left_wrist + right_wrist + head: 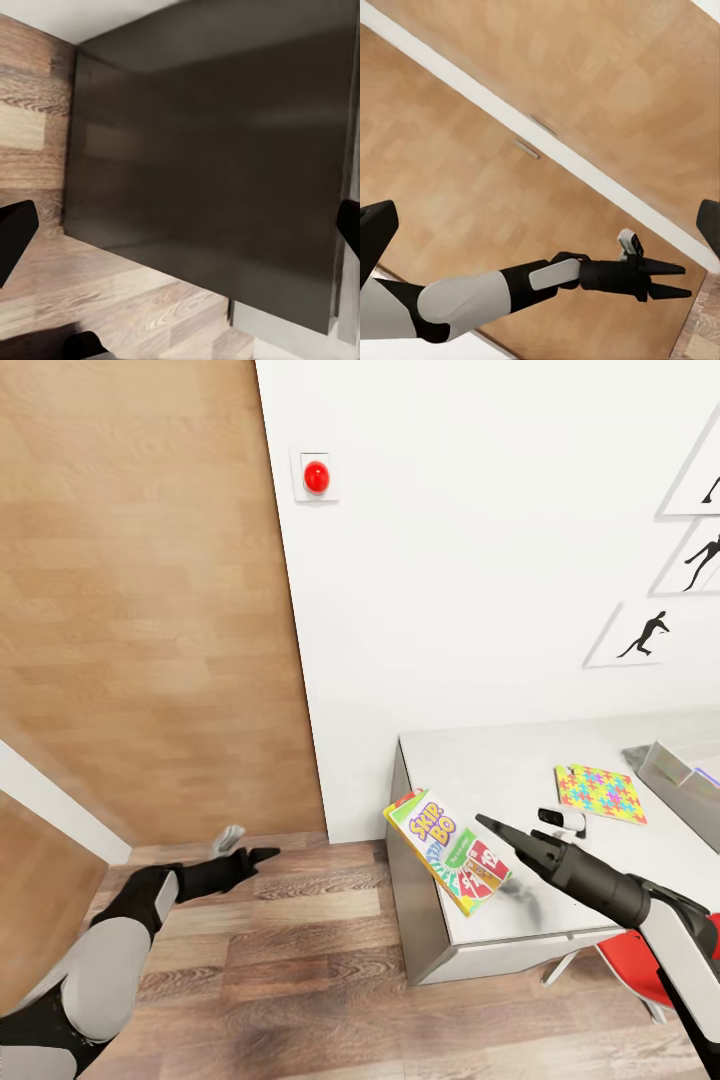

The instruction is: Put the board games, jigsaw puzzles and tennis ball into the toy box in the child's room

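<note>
1. The left end effector point(262, 854) hangs low over the wood floor point(280, 960), well apart from the counter. In the right wrist view its two fingers point(669, 267) are parted a little with nothing between them.

2. The Skip-Bo box point(447, 851) sits at the near left corner of the counter point(480, 760), one end jutting past the edge and the whole box looking tilted. I cannot tell whether it rests there or is being carried. I judge it to be light, stiff card with a glossy, rather slippery print. A pinch across its thin thickness at one long edge should hold it; a grip flat on the face would likely slide.

3. The right end effector point(490, 825) points at the box's upper right side, just beside it. Its tip shows as a single dark point, so I cannot tell whether it is wide, narrow or holding the box.

4. The small white and black object point(562, 819) seen between the box and the puzzle is the right arm's wrist camera.

5. The jigsaw puzzle point(600, 793) lies flat further right. It is thin and stiff, best taken at an edge.

6. The grey toy box point(672, 772) stands at the far right, partly cut off, near the puzzle.
</note>
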Motion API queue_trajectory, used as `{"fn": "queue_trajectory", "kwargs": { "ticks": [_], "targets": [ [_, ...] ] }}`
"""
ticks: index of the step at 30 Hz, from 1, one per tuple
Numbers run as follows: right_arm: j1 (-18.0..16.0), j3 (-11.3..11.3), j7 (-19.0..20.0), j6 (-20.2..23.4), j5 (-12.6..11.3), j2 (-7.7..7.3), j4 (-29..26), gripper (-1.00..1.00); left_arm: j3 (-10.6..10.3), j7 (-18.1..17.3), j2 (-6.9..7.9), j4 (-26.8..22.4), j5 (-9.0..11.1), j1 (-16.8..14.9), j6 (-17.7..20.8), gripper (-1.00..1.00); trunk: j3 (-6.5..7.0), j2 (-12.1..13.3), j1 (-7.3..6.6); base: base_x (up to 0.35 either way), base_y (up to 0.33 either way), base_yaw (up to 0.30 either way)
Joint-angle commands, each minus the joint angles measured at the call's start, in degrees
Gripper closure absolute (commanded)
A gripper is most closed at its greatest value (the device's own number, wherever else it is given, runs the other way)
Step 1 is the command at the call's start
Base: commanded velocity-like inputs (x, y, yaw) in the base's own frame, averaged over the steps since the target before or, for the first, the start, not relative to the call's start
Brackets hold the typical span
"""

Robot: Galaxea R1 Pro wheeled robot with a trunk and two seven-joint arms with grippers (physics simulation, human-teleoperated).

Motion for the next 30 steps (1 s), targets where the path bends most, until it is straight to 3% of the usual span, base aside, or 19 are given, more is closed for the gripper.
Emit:
{"fn": "queue_trajectory", "kwargs": {
  "ticks": [1,5,8,21,27,30],
  "targets": [
    [0.27,0.01,-0.06,0.36,-0.71,-0.02,-0.01,-1.0,0.49,-0.34,-0.11,-0.05,-0.27,-0.08,0.4,-1.0,-0.1,-0.1,0.03,0.0,0.0,0.0],
    [2.96,0.04,-0.37,0.36,-2.15,-0.01,-0.04,-1.0,0.57,-0.23,-0.87,0.02,0.9,-0.08,0.39,-1.0,-0.1,-0.1,0.03,0.0,0.0,0.0],
    [4.01,0.04,-0.63,0.36,-2.5,0.02,-0.06,-1.0,0.6,-0.13,-2.23,0.03,1.39,-0.08,0.36,-1.0,-0.1,-0.1,0.03,0.0,0.0,0.0],
    [4.38,0.11,-2.8,0.28,-2.69,0.09,-0.36,-1.0,0.75,-0.34,-4.21,0.04,1.94,-0.08,0.45,-1.0,-0.1,-0.1,0.03,0.0,0.0,0.0],
    [4.39,0.12,-3.52,0.51,-2.69,1.62,-0.84,-1.0,0.78,-0.9,-4.61,0.04,3.24,-0.08,1.08,-1.0,-0.1,-0.1,0.03,0.0,0.0,0.0],
    [4.39,0.03,-3.76,2.03,-2.69,2.49,-1.01,-1.0,0.74,-2.49,-4.55,0.04,4.71,-0.08,3.32,-1.0,-0.1,-0.1,0.03,0.0,0.0,0.0]
  ]
}}
